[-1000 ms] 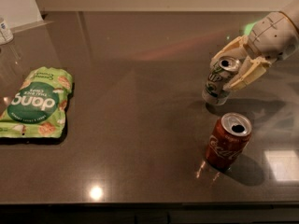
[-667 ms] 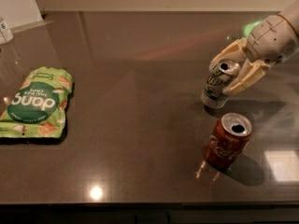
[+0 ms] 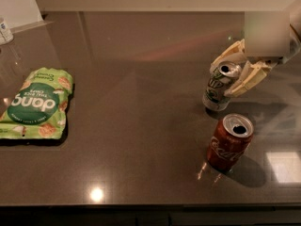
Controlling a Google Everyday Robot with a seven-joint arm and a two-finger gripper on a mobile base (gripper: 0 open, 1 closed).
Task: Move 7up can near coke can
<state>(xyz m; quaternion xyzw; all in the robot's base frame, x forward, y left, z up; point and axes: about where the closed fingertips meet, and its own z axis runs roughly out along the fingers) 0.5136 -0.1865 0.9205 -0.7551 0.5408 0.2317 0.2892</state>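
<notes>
My gripper point(image 3: 225, 79), far right, clasps the silver-grey 7up can point(image 3: 216, 93) near the red coke can point(image 3: 229, 145); I'd seat it flat before opening.

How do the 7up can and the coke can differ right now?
The 7up can is silver-green; the coke can is red. The gripper, at the right edge, clasps the 7up can; the coke can stands free, nearer the camera. Both are upright, tops opened.
</notes>
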